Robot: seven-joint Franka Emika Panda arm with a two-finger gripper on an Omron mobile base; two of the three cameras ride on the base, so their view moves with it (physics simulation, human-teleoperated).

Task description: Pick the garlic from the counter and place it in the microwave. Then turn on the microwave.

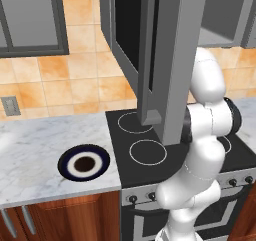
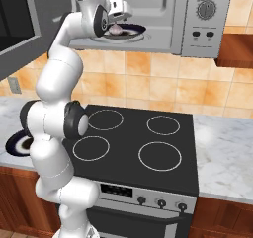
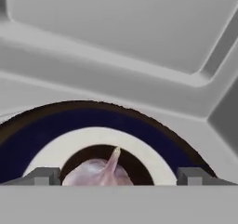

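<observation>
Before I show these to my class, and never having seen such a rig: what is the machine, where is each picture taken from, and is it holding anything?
It is a white robot arm in a simulated kitchen. Two pictures come from cameras on its base, behind it to the left and right; the third looks along its hand. The arm reaches into the open microwave above the stovetop. Its fingers stand open, either side of the garlic, which rests on a dark-blue plate inside; nothing is held. A similar plate lies on the marble counter.

Glossy white arm [image 2: 54, 89] of rounded segments with dark joint rings.
</observation>
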